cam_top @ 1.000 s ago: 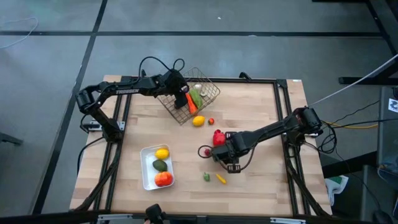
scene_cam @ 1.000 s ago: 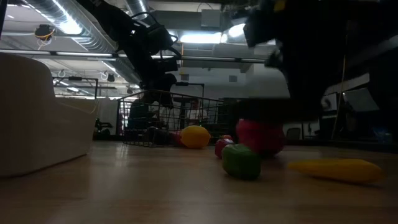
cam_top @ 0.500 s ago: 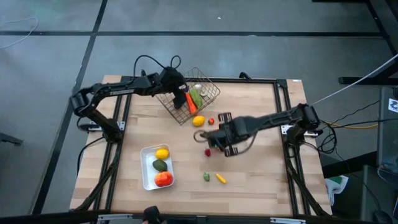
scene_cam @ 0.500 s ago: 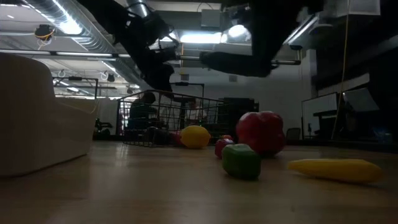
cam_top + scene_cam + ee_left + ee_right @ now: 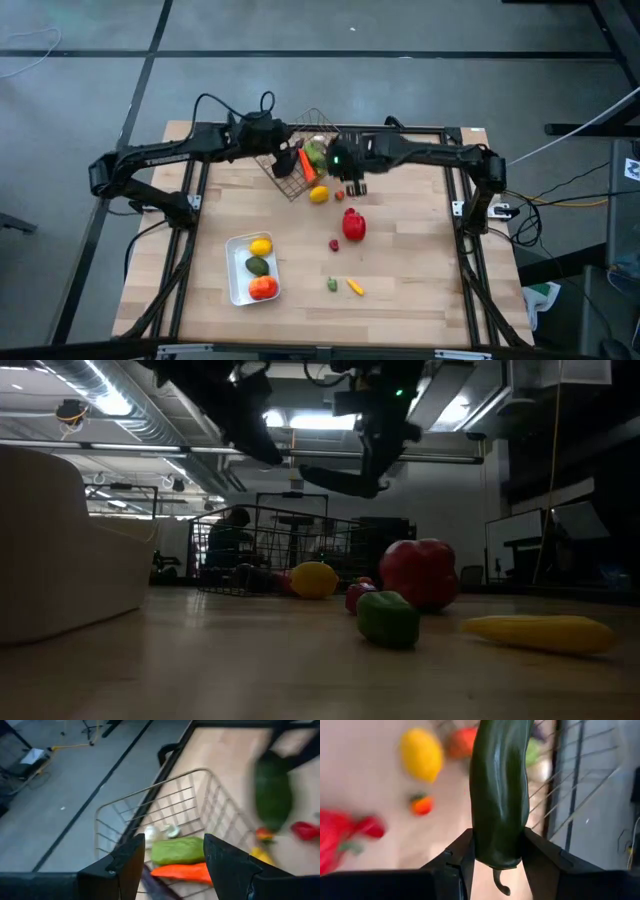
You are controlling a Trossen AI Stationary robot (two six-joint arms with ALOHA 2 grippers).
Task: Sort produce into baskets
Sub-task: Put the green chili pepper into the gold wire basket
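Note:
My right gripper (image 5: 350,168) is shut on a dark green cucumber (image 5: 500,785) and hangs high over the table beside the wire basket's (image 5: 335,150) right side. The cucumber (image 5: 272,790) also shows blurred in the left wrist view. My left gripper (image 5: 174,845) is open and holds nothing; it stands above the basket's left corner (image 5: 272,135). In the basket lie a light green vegetable (image 5: 177,851), an orange carrot (image 5: 182,872) and a garlic (image 5: 160,832). The white tray (image 5: 232,285) at the near left holds a lemon (image 5: 261,247), an avocado (image 5: 258,265) and an orange tomato (image 5: 263,288). My right gripper pinches the cucumber between its two fingers near the stem end (image 5: 497,857), one finger on each side. The cucumber's length runs on past the fingertips, in line with the fingers. The fingers slant downward from the table's right side. The cucumber is lifted clear of the table.
Loose on the wood lie a lemon (image 5: 319,194), a small orange-red piece (image 5: 340,194), a red pepper (image 5: 353,224), a small red piece (image 5: 334,244), a small green piece (image 5: 331,285) and a yellow piece (image 5: 355,288). A black frame (image 5: 455,200) rims the table.
My right gripper has risen and swung from the table's middle right toward the far edge, up to the wire basket, carrying the cucumber and tipping less steeply; the red pepper it hid now shows. My left gripper has lifted higher above the basket.

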